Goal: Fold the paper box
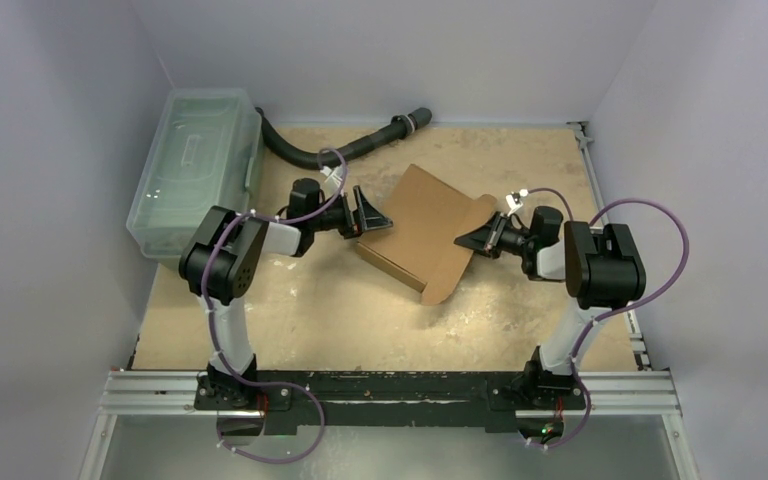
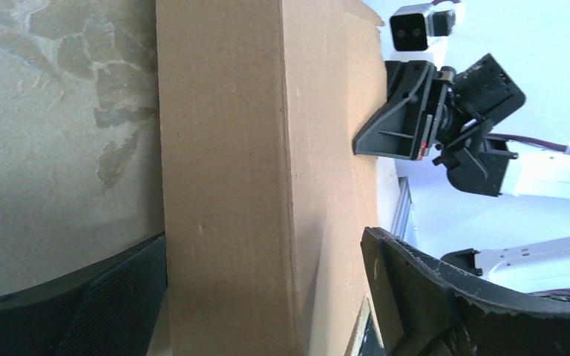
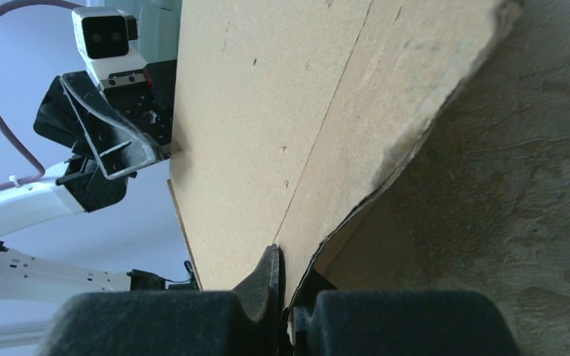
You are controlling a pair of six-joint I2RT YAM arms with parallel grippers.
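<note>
The paper box (image 1: 420,232) is a brown cardboard mailer, partly folded, lying askew in the middle of the table with a rounded flap (image 1: 460,258) raised at its right side. My left gripper (image 1: 365,215) is at the box's left edge. In the left wrist view (image 2: 264,236) its jaws are wide apart and straddle a folded side wall of the box (image 2: 230,148). My right gripper (image 1: 480,240) is shut on the edge of the raised flap. The right wrist view shows the gripper (image 3: 289,274) pinching the thin cardboard (image 3: 282,111) between its fingers.
A clear plastic lidded bin (image 1: 195,170) stands at the back left. A black corrugated hose (image 1: 350,148) curves along the back of the table. A metal rail (image 1: 390,392) runs along the front edge, and another (image 1: 590,160) along the right side.
</note>
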